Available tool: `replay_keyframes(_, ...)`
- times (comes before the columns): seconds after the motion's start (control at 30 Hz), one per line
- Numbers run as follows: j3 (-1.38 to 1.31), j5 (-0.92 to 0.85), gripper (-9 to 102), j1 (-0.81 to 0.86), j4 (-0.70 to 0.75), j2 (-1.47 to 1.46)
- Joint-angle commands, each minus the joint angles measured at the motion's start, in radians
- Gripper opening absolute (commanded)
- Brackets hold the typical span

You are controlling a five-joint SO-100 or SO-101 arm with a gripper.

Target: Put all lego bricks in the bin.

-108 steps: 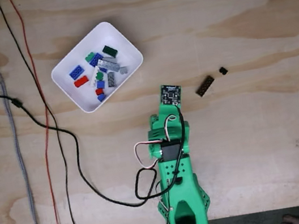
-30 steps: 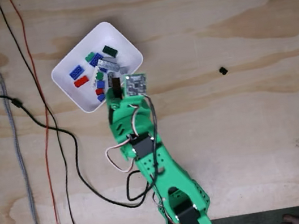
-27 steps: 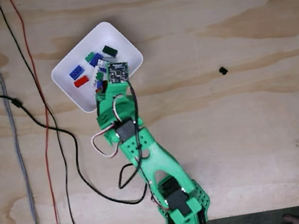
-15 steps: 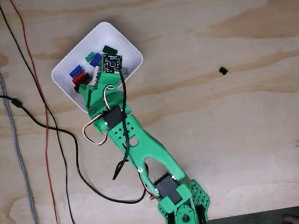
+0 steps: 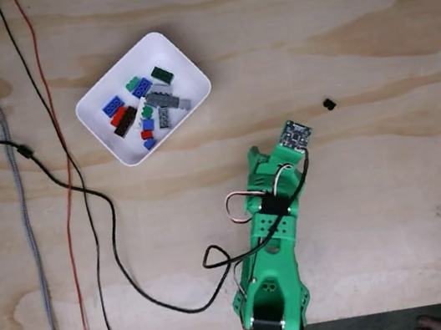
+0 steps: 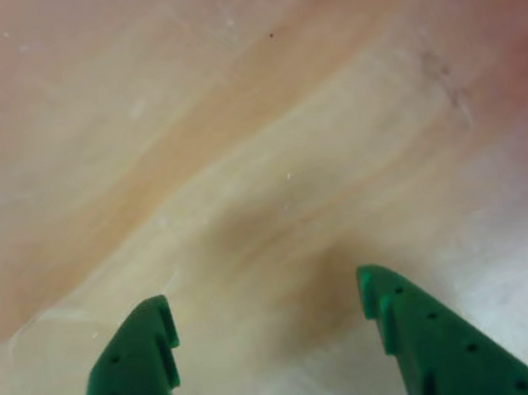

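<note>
Fixed view: The shallow white rectangular plastic bin [image 5: 183, 63] sits on the pale plywood table [image 5: 347, 8] at upper left, holding a loose heap of small coloured studded lego bricks [image 5: 145, 103] in red, blue, green, grey and dark brown. One tiny black lego brick [image 5: 329, 104] lies alone on bare wood, well apart from the bin, right of centre. The green printed robot arm [image 5: 271, 241] reaches up from the lower edge, its head near that brick but not touching it. Black, red and grey braided cables [image 5: 65, 199] trail down the left side.

Other view: The two green fingers of the claw [image 6: 267, 303] stand apart with bare wood grain between them; nothing is held.

Handling, as a judgement: the lone brick should be light, rigid and smooth-sided, so liable to skid or flip if nudged. It is best taken across two opposite flat sides, the fingers lowered close to the table before closing; its small size leaves little margin for misalignment.
</note>
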Motion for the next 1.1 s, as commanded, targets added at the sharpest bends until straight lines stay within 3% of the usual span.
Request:
replay_keyframes(0.0,-0.069,-0.038,20,0.038,-0.416,-0.308)
replay_keyframes(0.2,-0.209,-0.094,20,0.121,-0.615,-0.512)
replay_keyframes(0.4,-0.316,-0.126,20,0.204,-0.701,-0.690)
replay_keyframes(0.73,-0.380,-0.156,19,0.291,-0.713,-0.779)
replay_keyframes(1.07,-0.416,-0.163,15,0.275,-0.710,-0.807)
